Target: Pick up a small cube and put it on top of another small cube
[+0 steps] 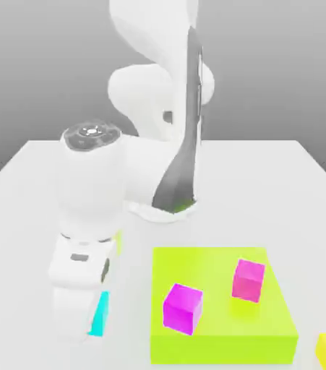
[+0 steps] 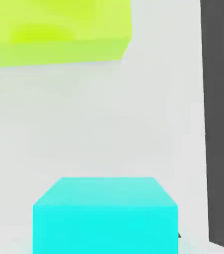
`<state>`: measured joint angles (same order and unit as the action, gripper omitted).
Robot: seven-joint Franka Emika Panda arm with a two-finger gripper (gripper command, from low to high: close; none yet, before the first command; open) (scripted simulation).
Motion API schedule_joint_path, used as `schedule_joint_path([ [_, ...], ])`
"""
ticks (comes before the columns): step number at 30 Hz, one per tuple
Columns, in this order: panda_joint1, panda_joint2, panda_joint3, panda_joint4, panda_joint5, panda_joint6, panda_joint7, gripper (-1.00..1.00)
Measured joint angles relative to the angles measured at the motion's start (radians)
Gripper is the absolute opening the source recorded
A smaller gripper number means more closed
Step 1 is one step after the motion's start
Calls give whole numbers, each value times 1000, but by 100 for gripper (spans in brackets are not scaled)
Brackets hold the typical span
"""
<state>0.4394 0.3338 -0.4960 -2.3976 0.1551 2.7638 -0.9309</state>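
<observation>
White tabletop (image 1: 227,188) bears the cyan cube (image 1: 100,315) beside the claw (image 1: 79,332).

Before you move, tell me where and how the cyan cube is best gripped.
Probably take the cyan cube by two opposite upright side faces, coming from above: its top is flat and bare in the hand view, and its straight edges suggest parallel faces. The lime-green block stands apart from it, which should leave side room.

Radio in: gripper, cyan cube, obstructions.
Gripper shut, down at the cyan cube; firm hold unconfirmed. Lime block alongside, two magenta cubes on top: possible obstacles.
</observation>
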Motion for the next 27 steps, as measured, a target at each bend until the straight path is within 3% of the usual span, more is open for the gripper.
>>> schedule_joint_path([
  [7, 210, 88, 79, 196, -7, -100, 229, -100],
  [17, 408, 14, 162, 212, 9, -245, 454, -100],
  [21, 389, 96, 209, 205, 73, -169, 425, -100],
  [22, 380, 123, 221, 208, 88, -146, 416, 100],
  [27, 380, 123, 221, 208, 88, -146, 416, 100],
])
